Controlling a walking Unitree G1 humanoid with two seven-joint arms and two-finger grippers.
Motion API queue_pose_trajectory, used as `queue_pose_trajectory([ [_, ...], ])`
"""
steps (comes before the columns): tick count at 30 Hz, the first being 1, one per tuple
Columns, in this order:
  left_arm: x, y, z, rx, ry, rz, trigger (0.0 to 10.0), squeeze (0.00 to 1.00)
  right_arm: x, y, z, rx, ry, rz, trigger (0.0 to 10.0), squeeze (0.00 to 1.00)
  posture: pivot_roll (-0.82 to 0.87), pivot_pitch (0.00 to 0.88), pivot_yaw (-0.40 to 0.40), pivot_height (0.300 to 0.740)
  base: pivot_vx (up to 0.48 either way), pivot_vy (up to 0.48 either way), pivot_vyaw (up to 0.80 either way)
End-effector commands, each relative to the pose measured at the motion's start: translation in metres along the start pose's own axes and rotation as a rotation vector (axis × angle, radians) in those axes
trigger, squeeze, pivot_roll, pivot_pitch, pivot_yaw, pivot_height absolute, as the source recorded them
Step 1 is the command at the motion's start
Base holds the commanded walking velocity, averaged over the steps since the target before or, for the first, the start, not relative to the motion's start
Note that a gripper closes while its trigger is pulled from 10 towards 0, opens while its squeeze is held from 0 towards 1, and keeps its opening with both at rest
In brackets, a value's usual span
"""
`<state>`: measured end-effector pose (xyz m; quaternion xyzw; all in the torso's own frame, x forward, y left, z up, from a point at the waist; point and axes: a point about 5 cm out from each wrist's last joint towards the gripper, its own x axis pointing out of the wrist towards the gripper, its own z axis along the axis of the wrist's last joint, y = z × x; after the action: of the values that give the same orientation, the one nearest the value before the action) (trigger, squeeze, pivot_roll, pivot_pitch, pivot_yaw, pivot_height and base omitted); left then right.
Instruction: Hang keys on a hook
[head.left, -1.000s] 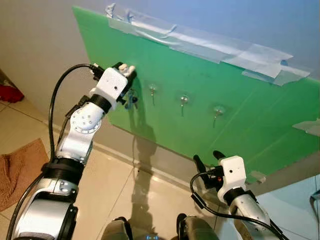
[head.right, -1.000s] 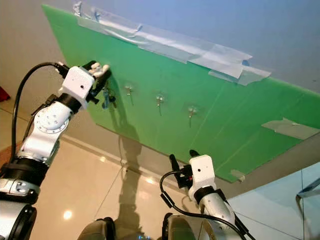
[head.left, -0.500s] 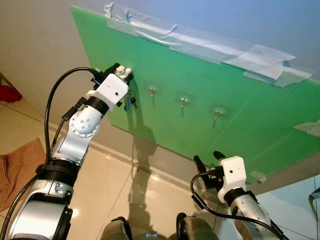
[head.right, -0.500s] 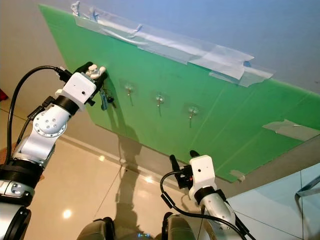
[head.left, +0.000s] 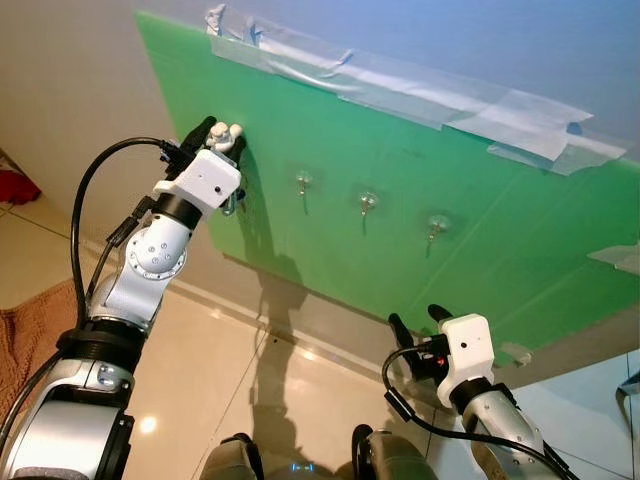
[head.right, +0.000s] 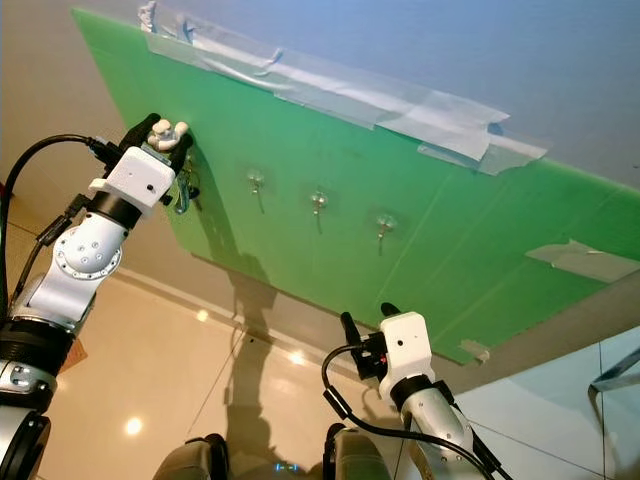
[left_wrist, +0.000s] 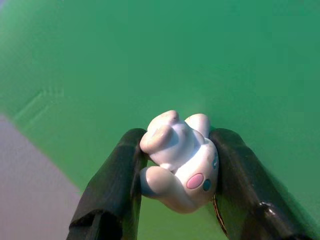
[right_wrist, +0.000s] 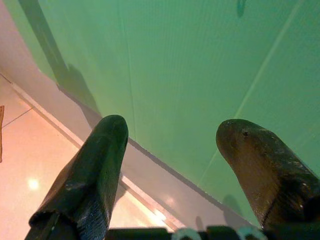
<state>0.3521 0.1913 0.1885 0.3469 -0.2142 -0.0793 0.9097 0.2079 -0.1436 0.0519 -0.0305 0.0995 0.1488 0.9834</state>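
Left wrist view gives me the keys' white figurine charm (left_wrist: 178, 162) pinched between the left gripper (head.left: 213, 131) fingers, held right up against the green board (head.left: 420, 290). The keys (head.right: 182, 190) dangle below it, left of the three hooks (head.left: 304, 181). My right gripper (right_wrist: 172, 150) hangs low with its fingers spread, holding nothing.

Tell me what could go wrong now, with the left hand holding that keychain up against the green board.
1. The left hand grips only the white figurine charm; the keys dangle below and could swing past a hook.
2. It sits left of the nearest hook, so it may miss.
3. Pushing could loosen the taped green board.
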Motion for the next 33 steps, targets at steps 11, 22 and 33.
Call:
queue_pose_trajectory([
  [11, -0.012, -0.001, -0.050, -0.590, 0.350, 0.276, 0.0, 0.00, -0.003, -0.002, -0.004, 0.003, 0.024, 0.001, 10.0, 0.00, -0.19, 0.179, -0.033, 0.740, 0.000, 0.000, 0.00],
  [22, -0.008, -0.004, -0.038, -0.469, 0.288, 0.229, 0.0, 0.00, -0.005, -0.002, -0.005, 0.002, 0.030, -0.001, 10.0, 0.00, -0.19, 0.183, -0.031, 0.740, 0.000, 0.000, 0.00],
  [33, -0.002, -0.014, -0.014, -0.204, 0.159, 0.129, 0.0, 0.00, -0.004, -0.001, -0.005, 0.008, 0.030, -0.002, 10.0, 0.00, -0.19, 0.188, -0.026, 0.740, 0.000, 0.000, 0.00],
])
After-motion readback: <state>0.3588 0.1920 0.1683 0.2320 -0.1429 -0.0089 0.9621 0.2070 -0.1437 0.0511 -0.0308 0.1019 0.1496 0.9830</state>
